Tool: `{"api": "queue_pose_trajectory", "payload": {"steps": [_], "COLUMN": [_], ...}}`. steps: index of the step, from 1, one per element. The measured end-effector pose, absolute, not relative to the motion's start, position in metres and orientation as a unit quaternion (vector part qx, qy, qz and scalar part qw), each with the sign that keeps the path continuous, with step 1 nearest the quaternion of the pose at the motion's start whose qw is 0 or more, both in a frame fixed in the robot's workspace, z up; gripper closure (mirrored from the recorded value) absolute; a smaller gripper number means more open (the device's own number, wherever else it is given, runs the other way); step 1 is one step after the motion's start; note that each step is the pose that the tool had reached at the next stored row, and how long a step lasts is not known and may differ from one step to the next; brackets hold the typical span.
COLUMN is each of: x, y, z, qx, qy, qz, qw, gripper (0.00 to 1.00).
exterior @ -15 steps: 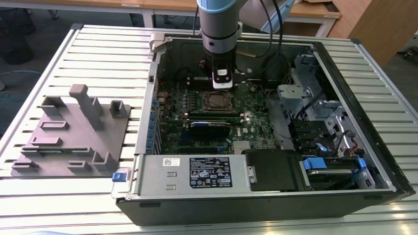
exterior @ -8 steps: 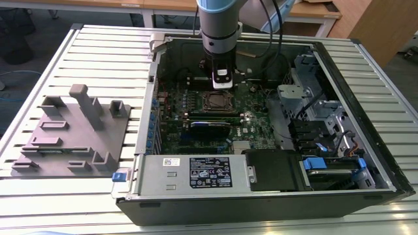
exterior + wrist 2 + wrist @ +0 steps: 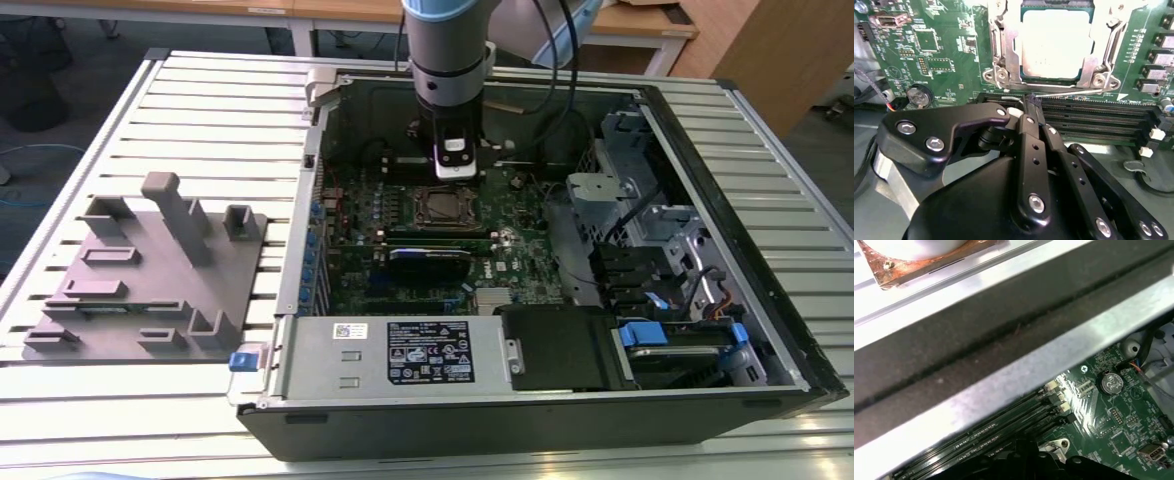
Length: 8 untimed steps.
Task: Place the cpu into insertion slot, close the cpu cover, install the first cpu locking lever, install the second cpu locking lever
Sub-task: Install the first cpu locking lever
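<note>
Status: the cpu (image 3: 1054, 42) sits in the insertion slot (image 3: 419, 207), silver face up. The cpu cover (image 3: 1005, 50) lies down over it, frame on the edges and chip showing through the cut-out. In the exterior view my gripper (image 3: 454, 163) hangs inside the open computer case (image 3: 534, 430), just above the socket on the motherboard (image 3: 354, 260). In the second wrist view my gripper (image 3: 1033, 101) is narrow, its fingers (image 3: 1026, 135) drawn together. The free end of a thin locking lever (image 3: 1069, 93) is at the tips, between the socket frame and the memory slots (image 3: 1094, 116). The gripper is shut, but not holding the lever. My read on handling: the lever is light, springy steel wire, stiff and slick, and likely to push back under load. Best hold is at the bent end, not mid-span. Chip and socket pins are fragile, so no side force on the cover.
</note>
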State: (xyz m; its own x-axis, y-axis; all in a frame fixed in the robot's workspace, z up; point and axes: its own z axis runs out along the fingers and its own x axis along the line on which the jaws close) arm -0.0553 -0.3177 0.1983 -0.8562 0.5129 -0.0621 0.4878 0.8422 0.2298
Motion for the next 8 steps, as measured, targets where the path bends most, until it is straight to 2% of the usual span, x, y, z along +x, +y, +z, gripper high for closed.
{"api": "queue_pose_trajectory", "payload": {"steps": [8], "x": [-0.0568], "y": [-0.3174], "z": [0.1972], "qx": [0.26], "qy": [0.957], "qz": [0.106], "qw": [0.073], "gripper": [0.89]}}
